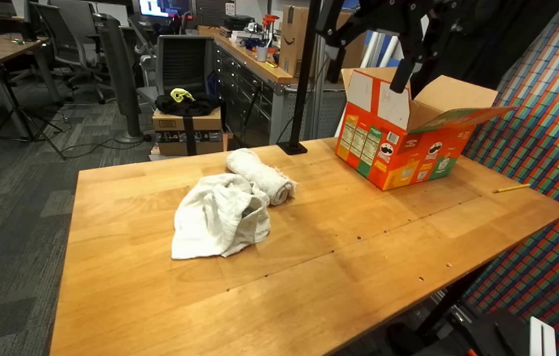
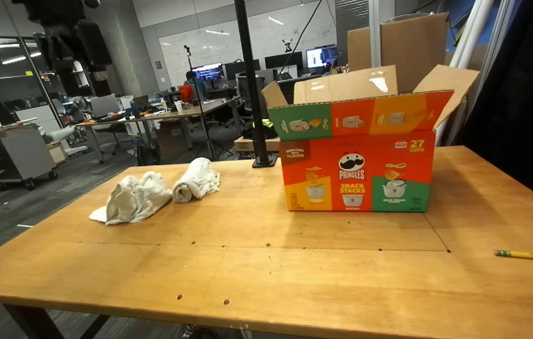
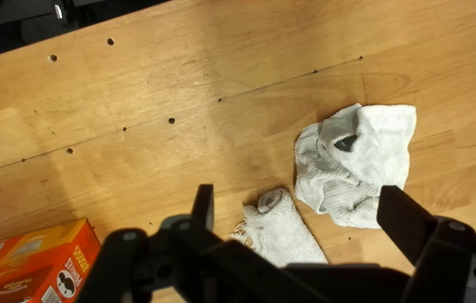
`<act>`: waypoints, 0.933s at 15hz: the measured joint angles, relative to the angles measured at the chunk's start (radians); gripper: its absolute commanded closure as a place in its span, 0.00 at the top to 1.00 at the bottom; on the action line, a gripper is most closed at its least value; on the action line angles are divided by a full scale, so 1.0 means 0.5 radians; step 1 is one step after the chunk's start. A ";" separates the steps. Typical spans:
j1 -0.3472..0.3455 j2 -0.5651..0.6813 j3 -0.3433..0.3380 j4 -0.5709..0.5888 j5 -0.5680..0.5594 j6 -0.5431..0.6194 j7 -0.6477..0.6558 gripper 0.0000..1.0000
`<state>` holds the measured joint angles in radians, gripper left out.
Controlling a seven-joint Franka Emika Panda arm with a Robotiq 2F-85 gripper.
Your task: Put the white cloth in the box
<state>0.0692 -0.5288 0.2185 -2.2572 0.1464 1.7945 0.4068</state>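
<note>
Two white cloths lie on the wooden table. One is crumpled and loosely heaped: the crumpled cloth (image 1: 220, 215) (image 2: 136, 197) (image 3: 372, 151). The other is a rolled cloth (image 1: 262, 177) (image 2: 197, 180) (image 3: 284, 231) with a frayed edge, lying close beside it. The orange Pringles box (image 1: 410, 153) (image 2: 358, 165) (image 3: 40, 265) stands upright with its flaps open; its inside is mostly hidden. My gripper (image 1: 367, 74) (image 2: 87, 87) (image 3: 296, 191) is open and empty, high above the table. In the wrist view the rolled cloth and part of the crumpled cloth appear between its fingers.
A black post (image 1: 293, 147) (image 2: 264, 162) stands at the table's edge between the cloths and the box. A yellow pencil (image 1: 511, 188) (image 2: 532, 255) lies on the table near the box. The box's flaps stick up and outward.
</note>
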 measured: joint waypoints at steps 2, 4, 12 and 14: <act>0.000 0.000 0.000 0.000 0.000 0.000 0.000 1.00; 0.000 0.000 0.000 0.000 0.000 0.000 0.000 1.00; 0.000 0.010 0.000 -0.014 -0.001 -0.001 -0.002 1.00; 0.001 0.027 0.003 -0.014 -0.015 -0.001 -0.021 1.00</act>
<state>0.0699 -0.5152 0.2198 -2.2644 0.1390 1.7940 0.3964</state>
